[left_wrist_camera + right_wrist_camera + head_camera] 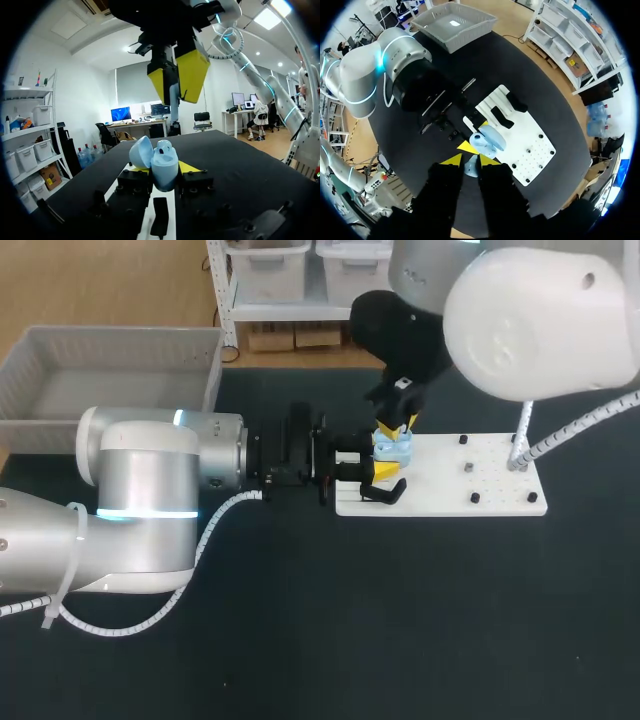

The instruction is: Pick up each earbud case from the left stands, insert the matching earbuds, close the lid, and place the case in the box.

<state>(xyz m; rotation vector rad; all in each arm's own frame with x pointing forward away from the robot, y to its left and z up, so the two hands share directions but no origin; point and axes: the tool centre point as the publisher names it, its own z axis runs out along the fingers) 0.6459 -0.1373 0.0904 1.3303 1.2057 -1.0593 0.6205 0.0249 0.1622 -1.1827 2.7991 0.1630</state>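
1. L tool (pixel 164 169): clamped on the earbud case (pixel 165 162), one yellow tip on each side of the lower shell. The case is held over the end of the white stand plate (pixel 450 475) nearest the L arm, opening up. Reason (judged): a side grip leaves the lid (pixel 140 151) and cavity free, so nothing blocks access from above.

2. The lid is hinged open and tipped back to one side of the shell. Reason: the cavity must be exposed for insertion.

3. R tool (pixel 470 161): directly above the case, fingers pointing down, tips close together on a small pale-blue piece, prob. an earbud (pixel 471 171). There is no contact w/ the case, and a gap shows in the L wrist view. Reason (judged): a vertical approach lines the piece up w/ its socket.

4. Step in hand (judged): earbud insertion, pre-contact. Whether a bud is already seated cannot be told, as the cavity interior is not visible.

5. The grey box (pixel 120 333) sits at the far L corner of the tabletop (pixel 400 620), well apart from the work zone. It is on the L arm's side, so drop-off prob. needs no handover.

6. On the plate, a black holder (pixel 385 492) lies just beside the L tool, w/ small black pegs (pixel 475 498) farther along.

7. Caution (judged): any tilt of the case or offset of the R tool risks the piece jamming on the shell rim.
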